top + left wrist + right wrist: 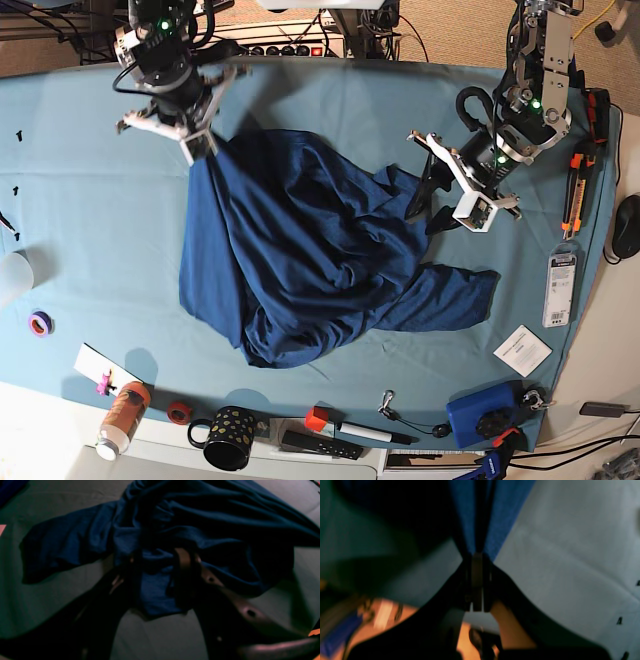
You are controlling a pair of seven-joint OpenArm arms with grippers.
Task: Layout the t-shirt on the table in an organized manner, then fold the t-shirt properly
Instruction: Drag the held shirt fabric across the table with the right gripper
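The dark navy t-shirt (pixel 300 260) lies crumpled on the teal-covered table (pixel 340 95), with one sleeve spread toward the front right. At the shirt's back left corner my right gripper (pixel 197 150) is shut on an edge. In the right wrist view the blue t-shirt (pixel 502 510) runs straight out of the shut right gripper (pixel 477 557). My left gripper (pixel 428 200) is at the shirt's right side and holds nothing. In the left wrist view the t-shirt (pixel 200 517) lies beyond the part-open left gripper (pixel 157 560), on the table (pixel 37 600).
Along the front edge stand an orange bottle (pixel 122 417), a red tape roll (pixel 178 411), a dotted black mug (pixel 228 437), a marker (pixel 360 433) and a blue box (pixel 485 415). A white card (pixel 522 350) and orange-handled tools (pixel 573 190) lie at the right. A purple tape roll (pixel 40 323) is at the left.
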